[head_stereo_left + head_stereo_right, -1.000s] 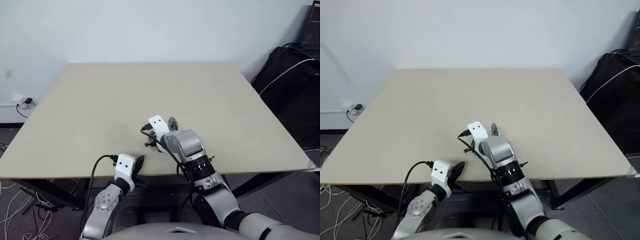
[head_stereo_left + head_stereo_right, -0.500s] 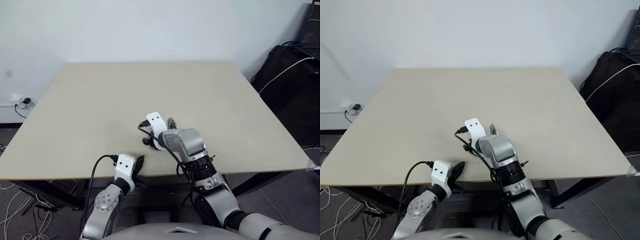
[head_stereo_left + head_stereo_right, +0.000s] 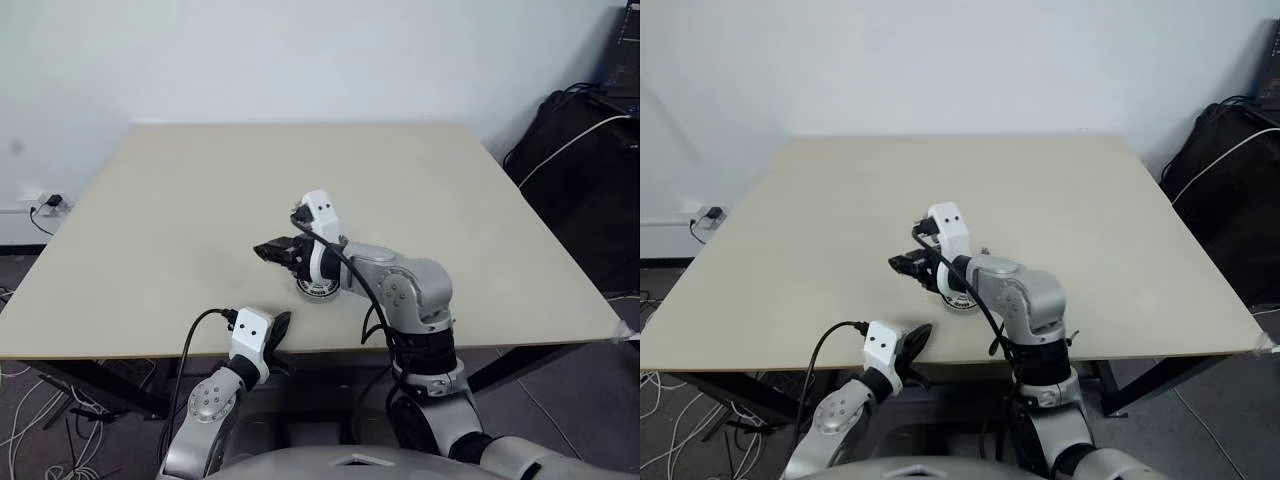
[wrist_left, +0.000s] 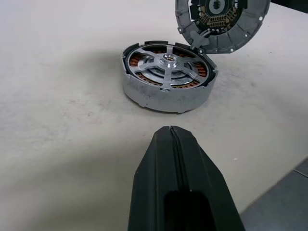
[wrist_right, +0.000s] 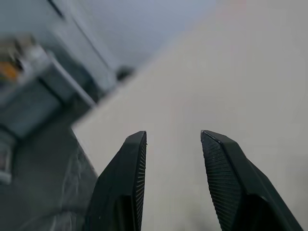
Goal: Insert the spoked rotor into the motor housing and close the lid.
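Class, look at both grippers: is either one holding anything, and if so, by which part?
Nothing is held. The right gripper is open with only air between its fingers; the left gripper is shut on nothing, short of the motor housing.

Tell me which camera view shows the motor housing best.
The left wrist view: the motor housing sits near and unblocked on the table, its copper windings and spoked top plain. Both eye views show a small part of it under the right arm. The right wrist view looks away across the table.

A beige desk (image 3: pixel 200 200) stands against a white wall (image 3: pixel 300 50). A black bag (image 3: pixel 585 190) sits right of it; a wall socket (image 3: pixel 45 205) is at its left.
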`<state>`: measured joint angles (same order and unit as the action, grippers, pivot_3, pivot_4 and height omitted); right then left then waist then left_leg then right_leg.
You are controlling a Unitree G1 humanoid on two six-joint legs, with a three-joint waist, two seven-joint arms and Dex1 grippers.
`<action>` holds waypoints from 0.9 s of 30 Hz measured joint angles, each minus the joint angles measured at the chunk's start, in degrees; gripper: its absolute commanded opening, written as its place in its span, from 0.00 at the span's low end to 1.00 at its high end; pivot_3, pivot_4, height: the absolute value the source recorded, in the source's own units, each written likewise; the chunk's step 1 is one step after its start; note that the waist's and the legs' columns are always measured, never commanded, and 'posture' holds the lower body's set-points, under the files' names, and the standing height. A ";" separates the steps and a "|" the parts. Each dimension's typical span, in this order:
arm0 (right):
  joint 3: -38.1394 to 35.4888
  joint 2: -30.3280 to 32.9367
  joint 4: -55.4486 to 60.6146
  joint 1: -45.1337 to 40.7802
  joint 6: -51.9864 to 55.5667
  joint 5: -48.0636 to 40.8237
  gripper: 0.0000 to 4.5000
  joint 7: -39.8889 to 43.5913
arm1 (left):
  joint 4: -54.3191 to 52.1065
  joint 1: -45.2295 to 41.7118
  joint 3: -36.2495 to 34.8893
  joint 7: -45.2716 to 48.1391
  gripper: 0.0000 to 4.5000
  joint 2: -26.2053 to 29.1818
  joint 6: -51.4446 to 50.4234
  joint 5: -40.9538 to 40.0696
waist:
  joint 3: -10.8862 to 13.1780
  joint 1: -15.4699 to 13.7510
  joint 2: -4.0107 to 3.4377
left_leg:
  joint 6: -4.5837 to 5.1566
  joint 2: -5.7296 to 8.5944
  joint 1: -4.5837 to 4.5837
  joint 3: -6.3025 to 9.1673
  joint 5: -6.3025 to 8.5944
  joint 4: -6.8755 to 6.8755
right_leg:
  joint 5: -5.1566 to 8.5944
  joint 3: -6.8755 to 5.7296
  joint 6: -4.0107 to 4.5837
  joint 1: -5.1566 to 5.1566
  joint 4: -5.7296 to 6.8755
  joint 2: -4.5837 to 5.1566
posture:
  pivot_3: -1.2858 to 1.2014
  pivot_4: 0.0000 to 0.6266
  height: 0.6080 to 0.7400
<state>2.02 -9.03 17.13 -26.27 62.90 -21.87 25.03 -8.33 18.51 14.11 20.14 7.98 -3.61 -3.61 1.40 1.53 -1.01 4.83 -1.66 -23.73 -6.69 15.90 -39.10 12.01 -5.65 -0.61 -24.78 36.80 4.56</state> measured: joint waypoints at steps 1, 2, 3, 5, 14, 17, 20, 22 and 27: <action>-0.15 -0.05 1.13 1.08 -3.62 0.09 0.43 -0.15 | 0.00 -0.12 0.01 0.11 0.00 0.05 0.00 -0.01 | 0.01 0.00 0.01 | 0.00 0.00 0.00 0.00 0.00 0.00 | 0.01 0.00 -0.02 0.01 0.00 0.00 | 0.52 0.00 1.00; 0.00 0.16 2.05 2.22 -7.89 0.75 0.43 -0.64 | 0.02 -0.21 -0.01 0.23 0.00 0.12 0.00 -0.02 | 0.01 0.00 0.01 | 0.00 0.00 0.01 0.00 0.00 0.00 | 0.04 0.00 -0.07 0.01 -0.01 0.00 | 0.52 0.00 1.00; 0.48 1.02 2.48 3.03 -11.47 2.01 0.43 -1.42 | 0.02 -0.26 -0.01 0.38 0.00 0.18 0.01 -0.03 | 0.02 0.01 0.01 | 0.00 0.00 0.02 -0.01 0.00 0.00 | 0.04 0.00 -0.07 0.02 -0.01 0.00 | 0.52 0.00 1.00; 4.56 6.10 1.98 5.20 -23.66 10.02 0.43 -5.14 | 0.02 -0.39 0.00 0.72 0.00 0.32 -0.03 -0.04 | 0.01 -0.07 0.03 | 0.00 0.04 0.03 -0.02 0.00 -0.01 | 0.05 0.01 -0.08 0.04 -0.02 0.02 | 0.52 0.00 1.00; 7.21 18.54 -12.34 9.68 -44.27 33.53 0.43 -22.03 | 0.02 -0.60 0.00 1.32 0.00 1.25 -1.21 -0.10 | 0.06 -0.01 0.05 | -0.23 -0.02 0.07 -0.12 -0.14 0.03 | 0.08 0.08 -0.03 0.03 0.05 -0.07 | 0.52 0.00 1.00; 7.01 19.67 -15.08 10.32 -43.58 35.67 0.43 -23.51 | 0.02 -0.99 0.01 1.53 0.00 1.30 -1.37 -0.35 | 0.07 -0.02 0.05 | -0.16 -0.04 0.11 -0.09 -0.11 0.03 | 0.08 0.07 -0.02 0.06 0.07 -0.09 | 0.52 0.00 1.00; 7.05 20.06 -17.09 11.57 -41.81 37.27 0.43 -23.99 | 0.02 -1.17 0.00 1.76 0.00 1.37 -1.44 -0.44 | 0.08 -0.08 0.05 | -0.14 -0.04 0.14 -0.08 -0.10 0.03 | 0.09 0.07 -0.02 0.10 0.07 -0.09 | 0.52 0.00 1.00; 7.48 20.03 -18.16 12.25 -39.38 38.01 0.43 -23.76 | 0.02 -1.20 -0.01 1.77 0.00 1.46 -1.85 -0.47 | 0.08 -0.07 0.05 | -0.12 -0.03 0.14 -0.09 -0.10 0.02 | 0.08 0.08 -0.02 0.10 0.07 -0.09 | 0.52 0.00 1.00; 9.38 19.73 -18.50 12.92 -34.64 39.46 0.43 -22.20 | 0.00 -1.19 -0.01 1.77 0.00 1.51 -2.17 -0.48 | 0.08 -0.06 0.04 | -0.11 -0.04 0.14 -0.06 -0.09 0.02 | 0.08 0.07 -0.02 0.10 0.07 -0.09 | 0.52 0.00 1.00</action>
<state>11.40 10.70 -1.37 -13.34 28.26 17.59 2.84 -8.32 17.32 14.10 21.92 9.48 -5.78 -4.09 1.47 1.47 -0.97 4.72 -1.70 -23.58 -6.75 15.80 -39.09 12.10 -5.59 -0.62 -24.67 36.88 4.47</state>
